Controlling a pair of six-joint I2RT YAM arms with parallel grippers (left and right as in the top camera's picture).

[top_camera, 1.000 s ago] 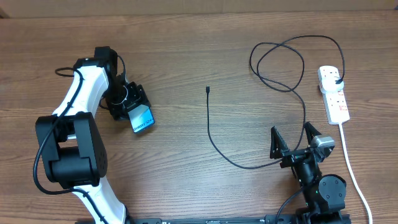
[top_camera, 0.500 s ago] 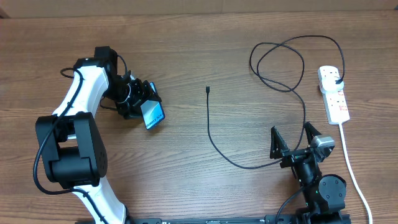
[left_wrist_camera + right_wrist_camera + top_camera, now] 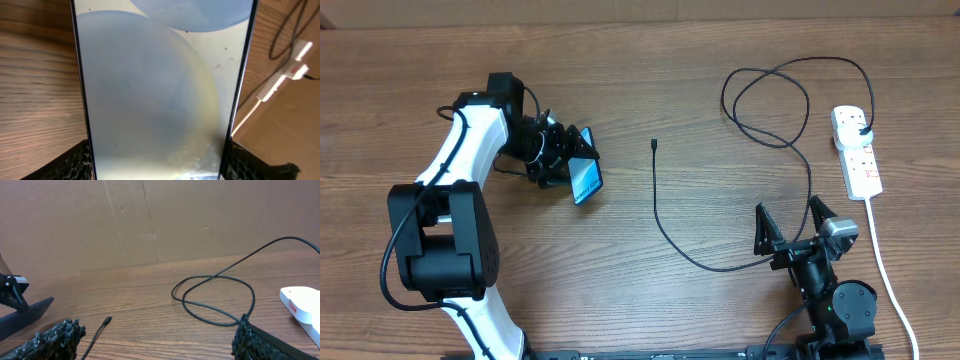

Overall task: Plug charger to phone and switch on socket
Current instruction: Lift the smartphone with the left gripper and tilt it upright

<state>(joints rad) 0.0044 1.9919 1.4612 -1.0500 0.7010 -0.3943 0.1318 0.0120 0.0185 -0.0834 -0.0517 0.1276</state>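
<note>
My left gripper (image 3: 565, 165) is shut on the phone (image 3: 586, 180) and holds it tilted above the table left of centre; its light blue screen fills the left wrist view (image 3: 160, 90). The charger's black cable (image 3: 665, 225) runs from its small connector tip (image 3: 654, 145) down to my right gripper, then loops up to its black plug (image 3: 861, 126) in the white socket strip (image 3: 856, 151) at the right edge. The tip (image 3: 106, 321) and the strip (image 3: 302, 301) also show in the right wrist view. My right gripper (image 3: 793, 226) is open and empty at the front right.
The strip's white lead (image 3: 882, 260) runs down the right side toward the table's front edge. Cable loops (image 3: 770, 100) lie at the back right. A brown cardboard wall (image 3: 150, 220) stands behind the table.
My left gripper has carried the phone to the right, toward the connector tip. The right arm, cable and strip have not moved.
</note>
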